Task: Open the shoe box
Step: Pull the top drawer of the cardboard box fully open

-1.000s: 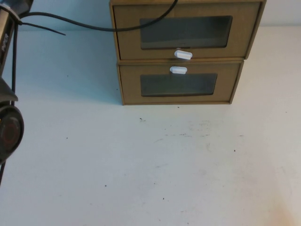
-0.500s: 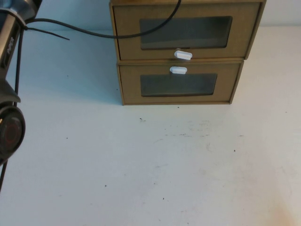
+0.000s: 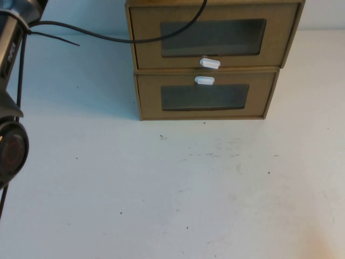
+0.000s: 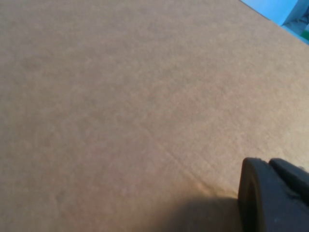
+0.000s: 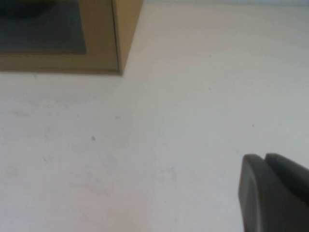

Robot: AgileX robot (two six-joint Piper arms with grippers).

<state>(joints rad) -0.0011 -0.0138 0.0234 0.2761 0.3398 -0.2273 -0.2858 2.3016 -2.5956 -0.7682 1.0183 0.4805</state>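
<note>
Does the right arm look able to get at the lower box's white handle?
Probably yes: only bare table separates the right gripper, well away from the box's corner, from the handle; left gripper faces plain cardboard.

White table (image 3: 172,216), marked and speckled.
Faint grey scuffs (image 3: 211,155) near the middle, small dark specks (image 3: 162,137) scattered across the top, a bluish cast over the far left part, pale wall (image 3: 323,13) behind.

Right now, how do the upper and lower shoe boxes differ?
The upper shoe box looks wider than the lower shoe box, with a bigger window. The upper handle sits at its front's bottom edge; the lower handle at the top. Both are brown, closed. The left gripper is over cardboard; the right gripper, shut, over the table.
</note>
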